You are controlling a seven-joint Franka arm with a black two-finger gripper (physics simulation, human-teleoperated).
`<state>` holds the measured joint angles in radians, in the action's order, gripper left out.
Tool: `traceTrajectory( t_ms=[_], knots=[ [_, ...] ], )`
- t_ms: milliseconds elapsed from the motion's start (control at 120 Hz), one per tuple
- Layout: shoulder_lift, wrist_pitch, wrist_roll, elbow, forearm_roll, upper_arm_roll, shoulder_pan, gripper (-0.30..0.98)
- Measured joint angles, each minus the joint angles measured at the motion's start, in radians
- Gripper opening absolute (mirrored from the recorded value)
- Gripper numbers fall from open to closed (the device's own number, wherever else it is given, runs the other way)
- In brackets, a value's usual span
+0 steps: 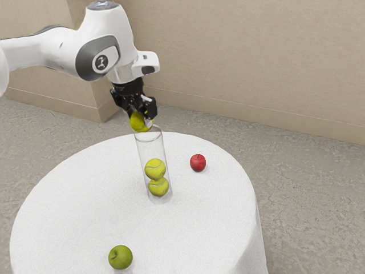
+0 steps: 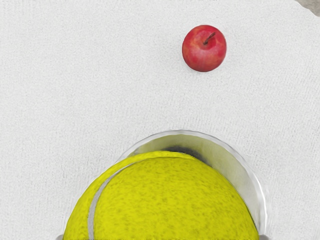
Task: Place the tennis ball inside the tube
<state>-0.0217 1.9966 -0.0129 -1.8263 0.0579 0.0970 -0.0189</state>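
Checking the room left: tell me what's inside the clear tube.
Inside the clear tube, an upper tennis ball covers part of a lower tennis ball. A third ball, held in the gripper, hides part of the tube's mouth.

1. Fuzzy yellow tennis ball (image 1: 138, 123): partly behind the black gripper (image 1: 141, 117); cut by the wrist view's edge.
2. Clear cylindrical tube (image 1: 150, 149): rim partly behind that ball.
3. Round white-clothed table (image 1: 74, 205): near side cut off.
4. White jointed arm (image 1: 57, 50): cut off left.
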Motion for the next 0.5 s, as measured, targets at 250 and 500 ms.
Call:
traceTrajectory(
  t_ms=[250, 500],
  knots=[
    [-0.027, -0.02, -0.009, 0.01, -0.011, -0.011, -0.02, 0.57],
    [-0.024, -0.178, 0.011, 0.177, -0.038, -0.017, 0.049, 0.65]
  ],
)
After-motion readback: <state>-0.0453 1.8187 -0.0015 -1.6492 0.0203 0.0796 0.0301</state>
